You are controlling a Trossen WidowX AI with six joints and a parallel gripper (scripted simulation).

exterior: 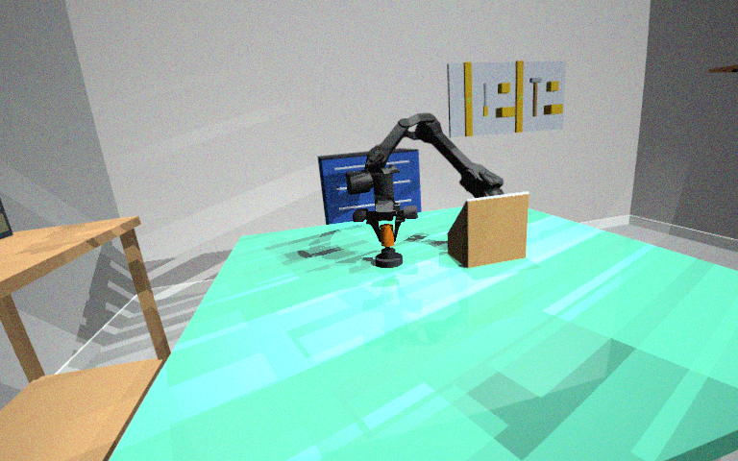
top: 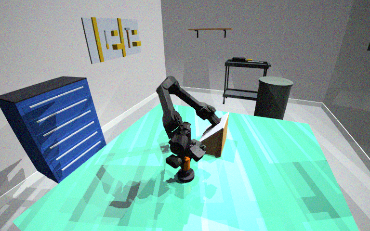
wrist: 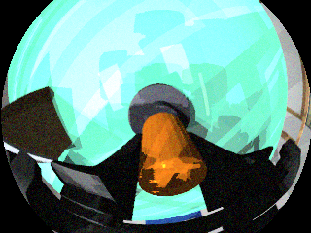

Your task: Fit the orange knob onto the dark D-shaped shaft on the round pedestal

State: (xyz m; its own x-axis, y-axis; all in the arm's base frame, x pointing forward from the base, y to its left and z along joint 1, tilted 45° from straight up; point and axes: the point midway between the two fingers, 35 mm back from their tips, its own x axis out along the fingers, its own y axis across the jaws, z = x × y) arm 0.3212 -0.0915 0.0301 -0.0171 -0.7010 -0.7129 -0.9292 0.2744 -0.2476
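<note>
The orange knob [top: 186, 164] [exterior: 386, 234] [wrist: 170, 157] is upright between the fingers of my gripper [top: 186, 166] [exterior: 387, 239] [wrist: 163, 137], which is shut on it. The dark round pedestal [top: 185, 177] [exterior: 388, 261] [wrist: 144, 105] stands on the table directly below the knob. In the exterior view a short dark part shows between the knob's lower end and the pedestal's wide base, so the knob is not down on the base. The shaft's top, its flat side and the knob's hole are hidden. Whether the knob touches the shaft, I cannot tell.
A wedge-shaped block [top: 212, 145] [exterior: 497, 230] [wrist: 36, 122] with a brown face and a white-edged top stands on the green table [top: 272, 176] [exterior: 326, 348] beside the pedestal, close to the arm's base. A blue drawer cabinet [top: 65, 128] [exterior: 370, 190] stands beyond the table's edge.
</note>
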